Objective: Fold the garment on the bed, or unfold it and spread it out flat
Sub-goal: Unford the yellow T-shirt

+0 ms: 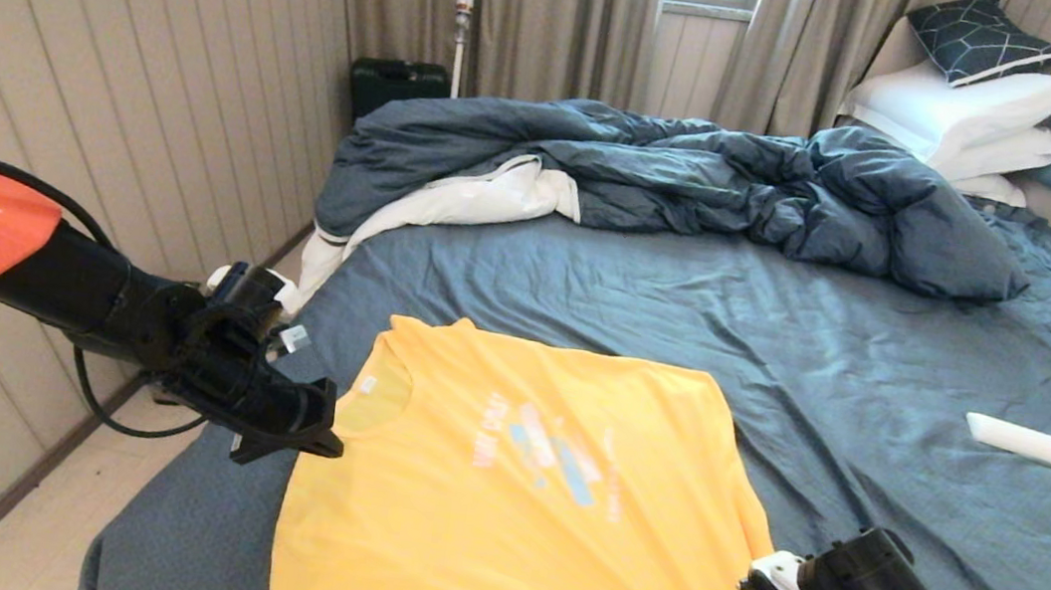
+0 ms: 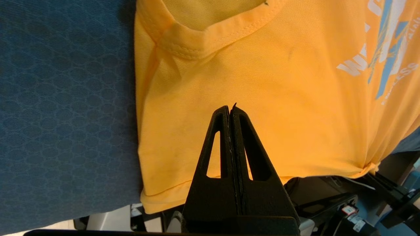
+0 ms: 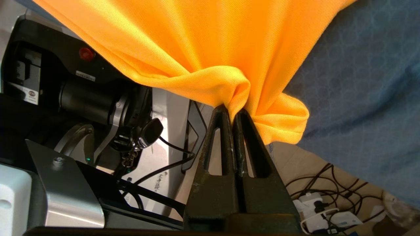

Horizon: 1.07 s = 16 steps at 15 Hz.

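Yellow cloth covers the near corner of the bed (image 1: pixel 780 346). It is the garment (image 1: pixel 498 522), a T-shirt lying face up on the slate-blue sheet, with white letters and a light-blue picture on its chest. Its round neck points toward the wall side of the bed, and its bottom part hangs over the near edge.

The left hand (image 1: pixel 323 436) floats just beside the shirt's neck and shoulder. Its two fingers are pressed tight together, and in the left wrist view the left hand (image 2: pixel 231 109) has nothing between them.

The right hand (image 3: pixel 233 113) is low at the near edge of the bed. It is clenched on a bunched bit of the shirt's edge, and the cloth pulls into folds toward it.

Farther back lies a rumpled dark-blue duvet (image 1: pixel 700 176). White pillows (image 1: pixel 969 114) are stacked by the headboard. A white remote (image 1: pixel 1038 446) lies on the sheet, well apart from the shirt.
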Available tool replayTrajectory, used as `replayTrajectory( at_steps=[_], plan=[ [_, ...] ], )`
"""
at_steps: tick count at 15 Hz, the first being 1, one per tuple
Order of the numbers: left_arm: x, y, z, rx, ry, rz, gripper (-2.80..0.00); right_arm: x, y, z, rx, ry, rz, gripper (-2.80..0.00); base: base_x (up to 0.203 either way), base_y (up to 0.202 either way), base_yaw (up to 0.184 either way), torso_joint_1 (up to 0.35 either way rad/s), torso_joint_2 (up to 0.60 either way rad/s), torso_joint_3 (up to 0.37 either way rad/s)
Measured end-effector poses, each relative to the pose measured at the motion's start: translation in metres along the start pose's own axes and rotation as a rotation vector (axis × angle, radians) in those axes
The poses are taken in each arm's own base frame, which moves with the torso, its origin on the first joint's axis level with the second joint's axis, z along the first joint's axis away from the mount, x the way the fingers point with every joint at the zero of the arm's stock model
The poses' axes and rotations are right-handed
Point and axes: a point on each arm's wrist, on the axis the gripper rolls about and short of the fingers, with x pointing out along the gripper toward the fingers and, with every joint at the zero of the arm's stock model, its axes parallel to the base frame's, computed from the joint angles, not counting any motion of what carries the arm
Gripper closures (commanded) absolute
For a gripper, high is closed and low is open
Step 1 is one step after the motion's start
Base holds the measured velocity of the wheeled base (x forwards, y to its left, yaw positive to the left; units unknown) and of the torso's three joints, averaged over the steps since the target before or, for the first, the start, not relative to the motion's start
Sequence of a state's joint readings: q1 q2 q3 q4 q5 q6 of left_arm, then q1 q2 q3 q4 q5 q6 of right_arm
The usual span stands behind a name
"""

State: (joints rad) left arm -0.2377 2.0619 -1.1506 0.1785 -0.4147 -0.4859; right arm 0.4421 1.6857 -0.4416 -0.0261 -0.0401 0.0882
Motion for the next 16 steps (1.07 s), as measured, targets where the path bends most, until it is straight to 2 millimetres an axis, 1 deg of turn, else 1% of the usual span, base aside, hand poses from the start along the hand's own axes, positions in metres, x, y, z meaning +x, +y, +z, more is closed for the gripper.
replayTrajectory(
  at_steps=[5, 7, 9, 11, 14, 15, 16],
  plan=[
    [0.001, 0.001, 0.000, -0.002, 0.004, 0.002, 0.00, 0.002, -0.002, -0.008, -0.029, -0.018, -0.008, -2.80, 0.000, 0.000, 0.000, 0.000, 0.00, 0.000],
    [0.002, 0.001, 0.000, -0.002, 0.003, 0.001, 0.00, -0.003, -0.003, -0.011, -0.026, -0.034, -0.008, -2.80, 0.000, 0.000, 0.000, 0.000, 0.00, 0.000],
    [-0.001, -0.001, 0.001, 0.002, -0.005, -0.003, 0.00, -0.015, -0.006, -0.009, -0.012, -0.099, -0.005, -2.80, 0.000, 0.000, 0.000, 0.000, 0.00, 0.000],
    [-0.008, -0.003, 0.002, 0.009, -0.023, -0.010, 0.00, -0.035, -0.010, 0.001, 0.010, -0.214, 0.005, -2.80, 0.000, 0.000, 0.000, 0.000, 0.00, 0.000],
    [-0.031, 0.001, 0.011, 0.009, -0.112, -0.025, 0.00, -0.068, -0.023, 0.031, 0.062, -0.408, 0.025, -2.80, 0.000, 0.000, 0.000, 0.000, 0.00, 0.000],
    [-0.039, 0.002, 0.016, 0.023, -0.165, -0.037, 0.00, -0.076, -0.028, 0.043, 0.081, -0.458, 0.030, -2.80, 0.000, 0.000, 0.000, 0.000, 0.00, 0.000],
    [-0.042, 0.002, 0.020, 0.047, -0.202, -0.046, 0.00, -0.080, -0.032, 0.053, 0.097, -0.486, 0.030, -2.80, 0.000, 0.000, 0.000, 0.000, 0.00, 0.000]
  ],
)
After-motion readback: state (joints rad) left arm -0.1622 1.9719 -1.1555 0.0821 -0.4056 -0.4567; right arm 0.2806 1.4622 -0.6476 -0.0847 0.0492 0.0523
